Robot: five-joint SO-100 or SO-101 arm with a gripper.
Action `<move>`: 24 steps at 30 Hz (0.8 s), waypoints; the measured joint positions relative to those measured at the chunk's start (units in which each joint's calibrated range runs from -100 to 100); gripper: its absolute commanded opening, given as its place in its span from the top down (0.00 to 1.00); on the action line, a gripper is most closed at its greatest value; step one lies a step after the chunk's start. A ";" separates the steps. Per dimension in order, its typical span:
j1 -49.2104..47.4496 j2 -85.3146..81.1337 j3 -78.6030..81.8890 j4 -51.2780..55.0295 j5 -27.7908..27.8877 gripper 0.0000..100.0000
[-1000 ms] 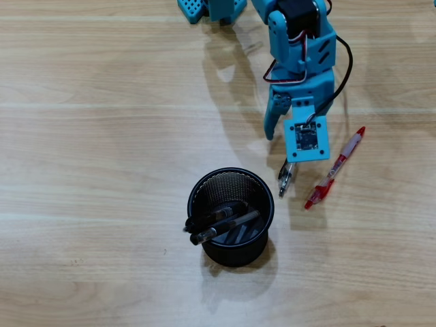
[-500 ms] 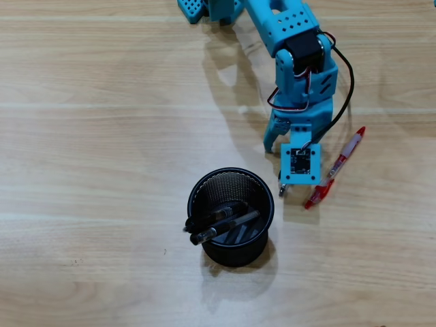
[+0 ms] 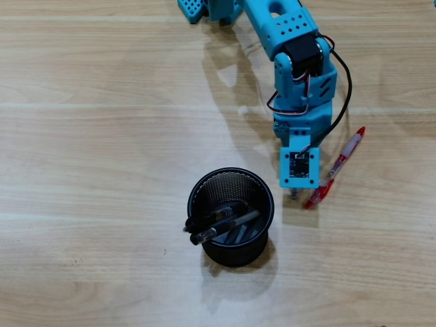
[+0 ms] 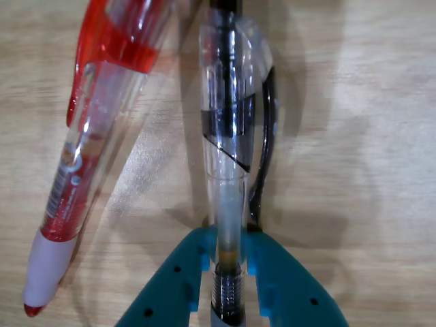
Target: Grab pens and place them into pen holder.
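Observation:
In the wrist view my gripper [image 4: 228, 240] is shut on a clear-barrelled pen [image 4: 228, 129] with a black clip. The blue fingers [image 4: 279, 286] squeeze its barrel just above the spring, low over the wood. A red and clear pen [image 4: 92, 143] lies close beside it on the left, tip toward the lower left. In the overhead view my blue arm [image 3: 298, 129] points down and hides the held pen. The red pen [image 3: 338, 165] lies slanted just right of the arm. The pen holder [image 3: 235, 253], a black mesh cup, stands to the lower left with two dark pens [image 3: 221, 225] leaning inside.
The arm's base [image 3: 211, 8] sits at the top edge of the overhead view. A black cable [image 3: 346, 85] loops off the right side of the wrist. Bare wooden tabletop [image 3: 88, 170] spreads left of the cup.
The wrist has tipped down over the clear pen and the side jaw has swung in, so the gripper has gone from open to shut on it. The red pen and cup stayed put.

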 measured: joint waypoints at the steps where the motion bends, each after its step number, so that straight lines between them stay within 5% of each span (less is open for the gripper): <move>1: -0.27 0.00 0.00 0.26 0.00 0.98; 14: -0.27 -3.22 0.53 2.25 0.00 0.98; 24: 3.34 -22.82 0.53 14.19 0.00 0.98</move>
